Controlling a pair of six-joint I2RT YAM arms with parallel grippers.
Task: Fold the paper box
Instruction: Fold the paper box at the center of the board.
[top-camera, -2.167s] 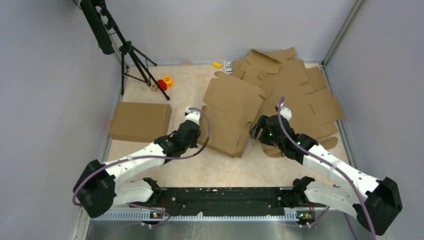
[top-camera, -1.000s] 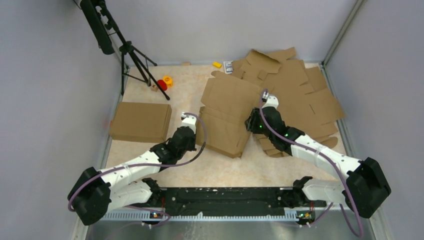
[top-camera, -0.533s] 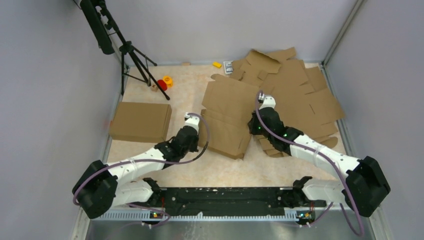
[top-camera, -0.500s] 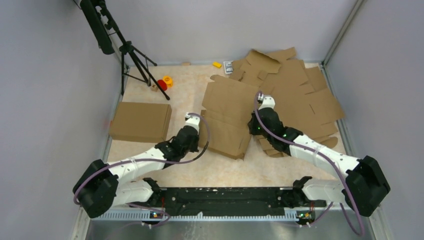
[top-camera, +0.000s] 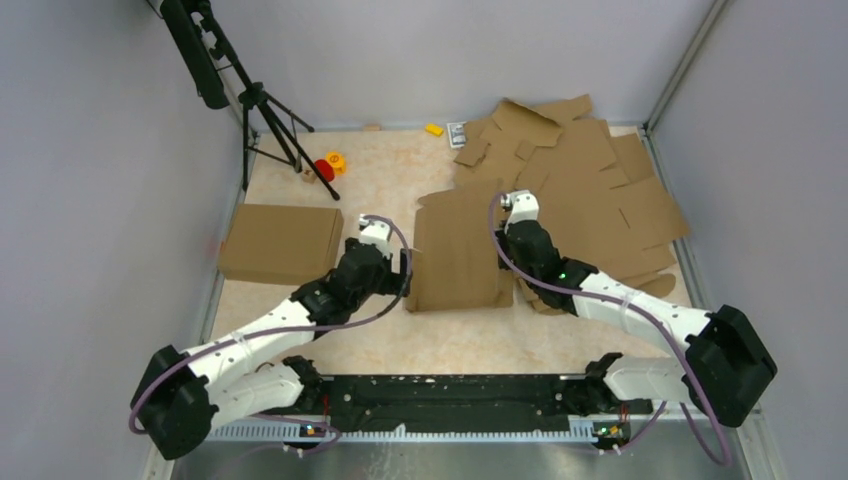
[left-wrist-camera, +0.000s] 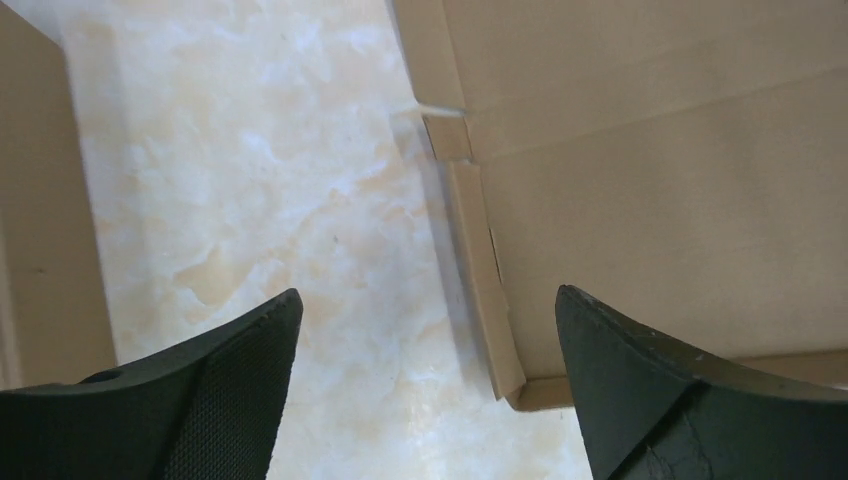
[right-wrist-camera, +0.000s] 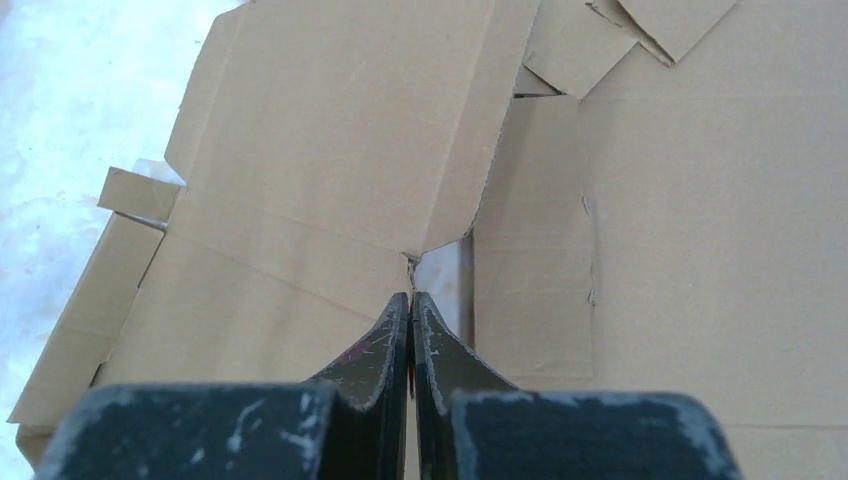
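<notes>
— What has moved?
— The paper box (top-camera: 455, 255) has swung round and come nearer. Half a second ago it lay slanted; now its edges sit square with the table (top-camera: 380, 180), and its long axis runs from the arms' side toward the far wall.
— Where is it?
— Flat in the middle, between the two arms, its right edge against the pile of blanks (top-camera: 600, 200).
— And the fingers?
— The left gripper (left-wrist-camera: 428, 300) has spread wide and holds nothing; the box's left edge lies under the gap. The right gripper (right-wrist-camera: 411, 298) is pressed tight shut, its tips at a notch on the box's right edge. I can't tell whether cardboard is pinched there.
</notes>
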